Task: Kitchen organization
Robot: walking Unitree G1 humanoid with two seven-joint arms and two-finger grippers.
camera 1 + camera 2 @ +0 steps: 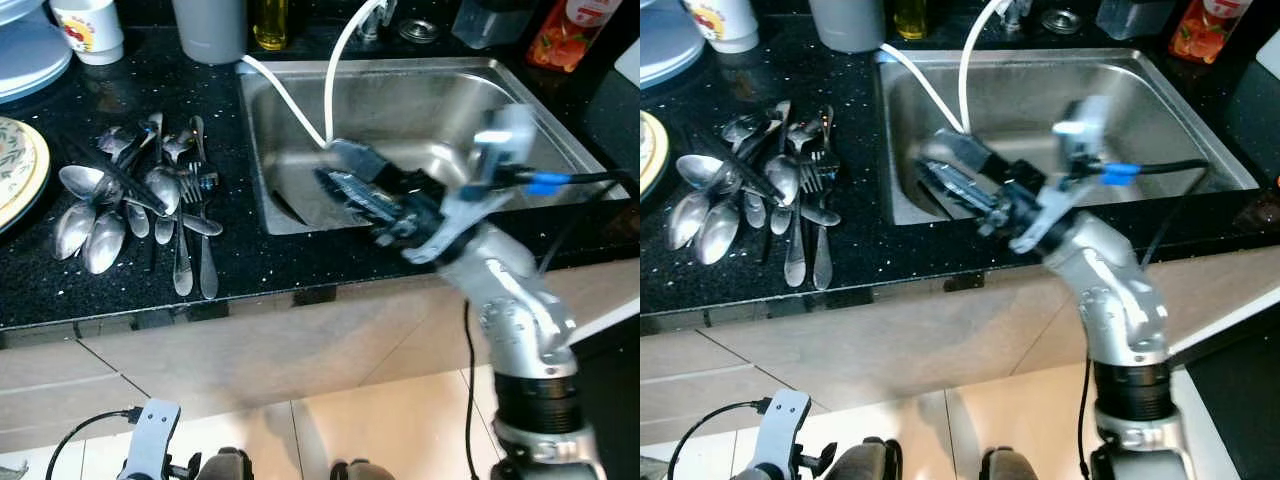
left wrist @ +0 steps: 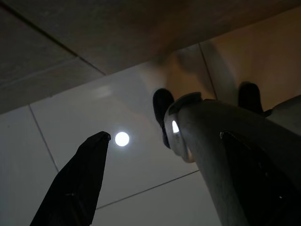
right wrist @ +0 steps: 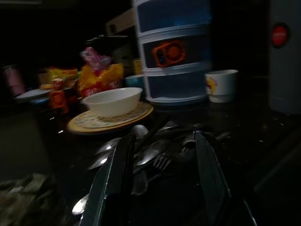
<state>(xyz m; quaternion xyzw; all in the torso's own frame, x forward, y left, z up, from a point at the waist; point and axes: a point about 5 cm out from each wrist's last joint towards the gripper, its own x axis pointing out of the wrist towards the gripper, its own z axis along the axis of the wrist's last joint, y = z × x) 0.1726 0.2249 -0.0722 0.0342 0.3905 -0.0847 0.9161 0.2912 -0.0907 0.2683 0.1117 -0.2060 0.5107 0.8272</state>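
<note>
Right gripper (image 1: 345,175), fingers (image 3: 115,181) spread and empty, hangs over the sink (image 1: 520,100) aimed at the cutlery pile (image 1: 150,195) on the desk (image 1: 250,265); a low sweep risks scattering the overlapping spoons and forks.

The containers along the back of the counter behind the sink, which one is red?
The red pouch at the far right, behind the sink's right corner. The grey cup and yellow bottle stand further left.

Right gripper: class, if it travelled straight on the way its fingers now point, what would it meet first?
Most likely the cutlery pile on the black counter. The open right gripper aims across the sink's left edge at it; depth is unclear.
</note>
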